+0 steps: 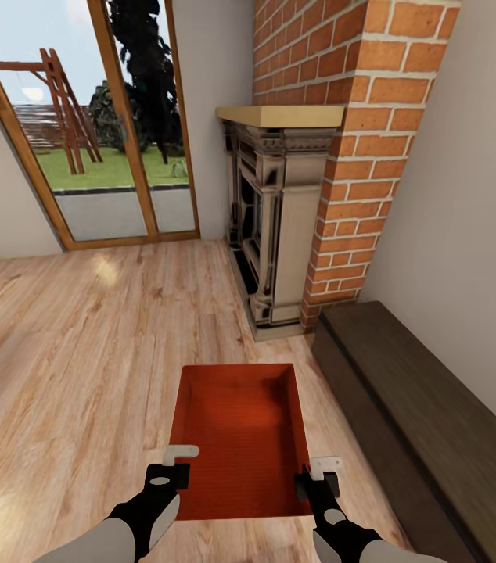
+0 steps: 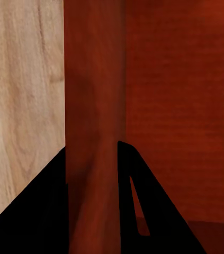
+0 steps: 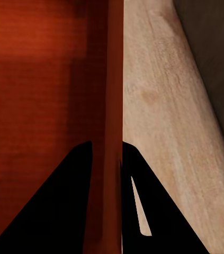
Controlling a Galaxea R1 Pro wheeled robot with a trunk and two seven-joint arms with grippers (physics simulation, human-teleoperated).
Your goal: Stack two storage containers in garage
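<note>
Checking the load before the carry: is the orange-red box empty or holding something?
Empty. In the head view, the storage container shows only its bare orange-red bottom, and both wrist views show plain inner walls.

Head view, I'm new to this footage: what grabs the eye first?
An orange-red storage container is held low in the middle above the pale wood-plank floor, with the left tool and right tool each straddling a side wall. Behind it rises a brick fireplace, with a dark bench along the right wall.
</note>
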